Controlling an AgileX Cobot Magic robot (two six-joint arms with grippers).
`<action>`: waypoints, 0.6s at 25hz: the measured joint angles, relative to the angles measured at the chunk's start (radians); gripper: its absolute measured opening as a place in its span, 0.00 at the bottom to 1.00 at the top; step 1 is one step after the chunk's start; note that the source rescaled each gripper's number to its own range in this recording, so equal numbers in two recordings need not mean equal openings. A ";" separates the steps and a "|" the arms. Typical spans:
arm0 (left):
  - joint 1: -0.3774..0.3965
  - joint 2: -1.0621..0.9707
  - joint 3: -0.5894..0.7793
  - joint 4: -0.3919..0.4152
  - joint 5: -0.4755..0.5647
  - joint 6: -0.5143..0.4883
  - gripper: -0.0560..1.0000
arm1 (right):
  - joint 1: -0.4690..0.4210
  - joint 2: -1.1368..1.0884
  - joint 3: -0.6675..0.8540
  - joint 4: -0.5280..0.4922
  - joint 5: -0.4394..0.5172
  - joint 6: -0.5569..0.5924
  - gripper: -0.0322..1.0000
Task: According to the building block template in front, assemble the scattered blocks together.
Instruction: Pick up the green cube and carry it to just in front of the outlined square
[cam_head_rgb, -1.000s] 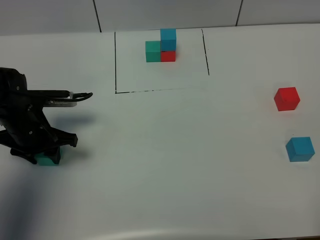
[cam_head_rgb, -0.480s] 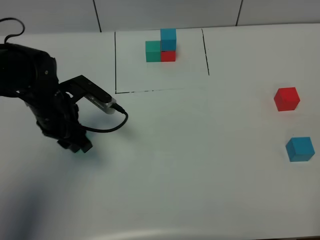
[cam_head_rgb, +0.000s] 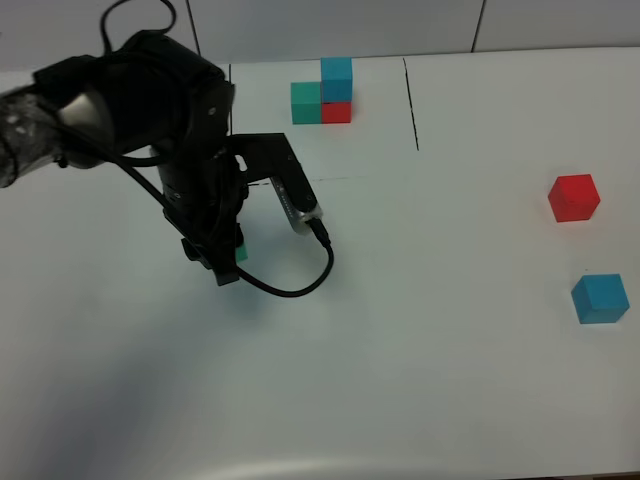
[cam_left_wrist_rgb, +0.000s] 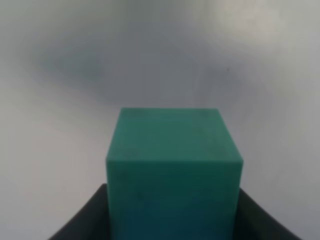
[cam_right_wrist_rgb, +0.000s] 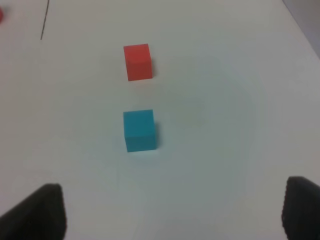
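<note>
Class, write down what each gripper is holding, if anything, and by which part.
Left gripper: the green cube, pinched on two opposite side faces. Right gripper: nothing, jaws open.

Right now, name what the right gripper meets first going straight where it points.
Probably the small matte blue cube, slightly off centre ahead of the open right gripper, with the matte red cube beyond. Depth is unclear; it could touch the white table first.
</note>
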 joint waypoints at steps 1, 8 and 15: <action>-0.010 0.027 -0.031 0.001 0.012 0.006 0.24 | 0.000 0.000 0.000 0.000 0.000 0.000 0.76; -0.081 0.165 -0.201 0.004 0.061 0.090 0.24 | 0.000 0.000 0.000 0.000 0.000 0.000 0.76; -0.099 0.202 -0.246 -0.003 0.040 0.168 0.24 | 0.000 0.000 0.000 0.000 0.000 0.001 0.76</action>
